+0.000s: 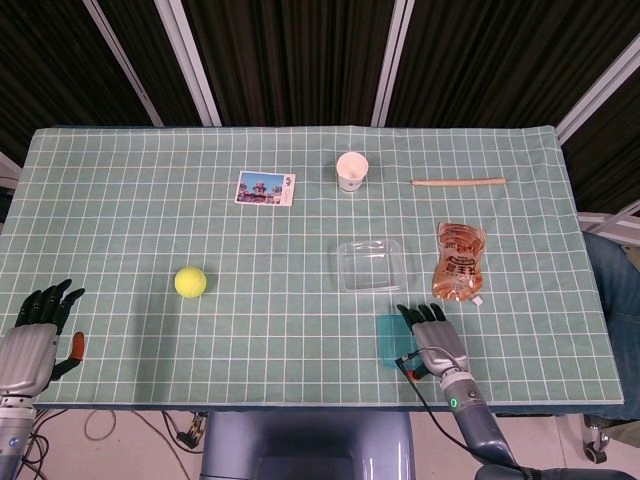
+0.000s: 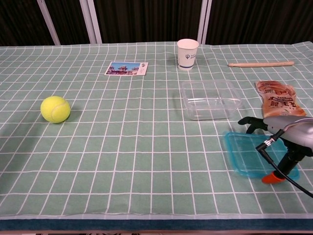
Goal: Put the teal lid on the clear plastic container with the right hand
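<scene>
The teal lid [image 1: 391,342] [image 2: 243,153] lies near the table's front edge, right of centre, and looks blurred in the head view. My right hand [image 1: 432,337] [image 2: 285,133] lies over its right part, fingers on top and the orange-tipped thumb at its near edge, gripping it. The clear plastic container [image 1: 372,265] [image 2: 210,99] stands open and empty just behind the lid. My left hand [image 1: 36,335] hangs at the front left corner, fingers apart and holding nothing; the chest view does not show it.
An orange snack pouch [image 1: 460,261] [image 2: 279,99] lies right of the container. A paper cup [image 1: 352,171] [image 2: 188,54], a wooden stick [image 1: 458,182] [image 2: 260,64] and a postcard [image 1: 266,188] [image 2: 126,68] are at the back. A tennis ball [image 1: 190,282] [image 2: 55,109] sits on the left.
</scene>
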Motion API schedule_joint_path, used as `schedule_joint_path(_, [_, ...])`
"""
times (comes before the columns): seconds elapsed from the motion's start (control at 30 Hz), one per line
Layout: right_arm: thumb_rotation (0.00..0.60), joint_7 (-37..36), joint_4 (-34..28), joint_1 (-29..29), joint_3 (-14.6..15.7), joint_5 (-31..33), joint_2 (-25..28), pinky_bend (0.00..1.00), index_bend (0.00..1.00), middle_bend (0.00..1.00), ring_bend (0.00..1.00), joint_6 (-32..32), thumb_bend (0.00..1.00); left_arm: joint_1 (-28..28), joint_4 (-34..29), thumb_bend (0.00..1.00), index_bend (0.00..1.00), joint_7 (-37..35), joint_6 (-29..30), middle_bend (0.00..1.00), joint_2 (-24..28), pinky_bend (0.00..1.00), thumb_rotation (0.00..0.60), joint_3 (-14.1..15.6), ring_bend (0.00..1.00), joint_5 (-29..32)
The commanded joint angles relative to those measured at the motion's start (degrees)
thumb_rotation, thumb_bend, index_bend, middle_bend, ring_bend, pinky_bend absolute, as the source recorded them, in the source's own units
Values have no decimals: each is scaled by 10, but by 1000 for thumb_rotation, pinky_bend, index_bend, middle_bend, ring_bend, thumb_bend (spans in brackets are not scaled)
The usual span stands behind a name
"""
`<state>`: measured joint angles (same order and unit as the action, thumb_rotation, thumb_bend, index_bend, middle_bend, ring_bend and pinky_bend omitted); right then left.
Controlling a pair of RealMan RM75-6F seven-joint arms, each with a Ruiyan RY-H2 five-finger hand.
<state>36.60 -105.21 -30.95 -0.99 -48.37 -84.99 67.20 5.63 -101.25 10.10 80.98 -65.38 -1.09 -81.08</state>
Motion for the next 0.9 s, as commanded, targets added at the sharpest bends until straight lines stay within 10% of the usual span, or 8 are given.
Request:
schedule_joint_path(0.03, [600, -1, -1, 0, 1, -3, 1, 0, 21, 379, 92, -1, 155, 0, 0, 564, 129, 0, 0, 0, 0, 0, 600, 0, 0, 0])
schedule_joint_path(0.9, [600, 6, -2, 12, 4, -45, 6, 0, 21, 381, 92, 26, 155, 0, -4, 564, 129, 1, -3, 0, 2, 0, 600, 0, 0, 4])
